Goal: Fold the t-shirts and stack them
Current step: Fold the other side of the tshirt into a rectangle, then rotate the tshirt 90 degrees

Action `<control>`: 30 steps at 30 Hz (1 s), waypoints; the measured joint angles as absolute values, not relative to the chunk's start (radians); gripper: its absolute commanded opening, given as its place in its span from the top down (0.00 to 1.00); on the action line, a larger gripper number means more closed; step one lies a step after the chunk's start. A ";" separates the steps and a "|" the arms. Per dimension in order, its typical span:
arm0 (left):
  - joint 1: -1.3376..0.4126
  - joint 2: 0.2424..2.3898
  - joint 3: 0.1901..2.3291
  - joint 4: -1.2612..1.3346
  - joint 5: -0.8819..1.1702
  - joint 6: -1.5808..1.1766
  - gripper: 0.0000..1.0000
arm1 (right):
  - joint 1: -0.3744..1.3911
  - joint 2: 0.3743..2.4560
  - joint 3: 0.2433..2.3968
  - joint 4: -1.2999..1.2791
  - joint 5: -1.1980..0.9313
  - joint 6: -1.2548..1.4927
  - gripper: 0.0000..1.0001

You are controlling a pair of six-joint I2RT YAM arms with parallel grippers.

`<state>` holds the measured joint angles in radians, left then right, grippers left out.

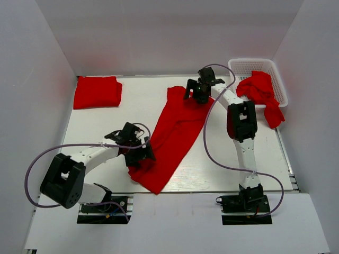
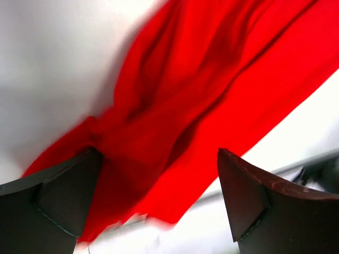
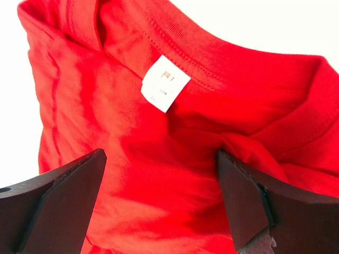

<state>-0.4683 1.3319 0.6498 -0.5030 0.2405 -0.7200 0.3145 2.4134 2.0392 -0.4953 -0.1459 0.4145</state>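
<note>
Three t-shirts (image 1: 97, 91) (image 1: 172, 135) (image 1: 259, 89), one basket (image 1: 249, 61); left claw (image 1: 143, 153) and right claw (image 1: 196, 94), two in all, both spread.

White table (image 1: 95, 137), walls on three sides. Far left corner: folded t-shirt (image 1: 97, 92), red, flat, neat rectangle. Middle: long t-shirt (image 1: 172, 137), red, bunched narrow, lying diagonally from far centre to the near edge left of centre. Its neck end is at the far side, white label (image 3: 165, 83) showing inside the collar. Far right corner: white lattice basket (image 1: 244, 66) on the table, third t-shirt (image 1: 258, 87) crumpled in it and hanging over its near rim. Can't tell if the tail touches the tabletop.
</note>
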 measured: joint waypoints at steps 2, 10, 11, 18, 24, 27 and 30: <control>-0.523 1.365 0.691 -0.604 0.255 -0.733 0.00 | 0.315 2.438 2.059 -0.443 -0.194 0.415 0.10; -0.716 1.465 0.937 -0.854 0.334 -0.637 0.00 | 0.315 2.535 2.175 -0.331 -0.302 0.398 0.10; -0.721 1.467 0.990 -0.878 0.326 -0.620 0.00 | 0.315 2.532 2.168 -0.328 -0.298 0.384 0.10; -0.719 1.491 1.370 -0.988 0.125 -0.542 0.00 | 0.324 2.379 2.015 -0.390 -0.211 0.294 0.10; -0.700 1.499 1.445 -1.020 -0.103 -0.543 0.00 | 0.349 2.170 1.911 -0.468 -0.078 0.263 0.10; -0.688 1.526 1.454 -1.002 -0.177 -0.526 0.00 | 0.379 2.051 1.789 -0.474 -0.043 0.286 0.10; -0.679 1.588 1.470 -0.931 -0.218 -0.467 0.00 | 0.421 1.983 1.655 -0.464 -0.032 0.324 0.10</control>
<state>-0.6792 1.5883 1.4696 -0.9310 -0.2184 -0.4667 0.4213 1.9831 1.6554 -0.4644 -0.0319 0.3244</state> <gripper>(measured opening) 0.998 0.904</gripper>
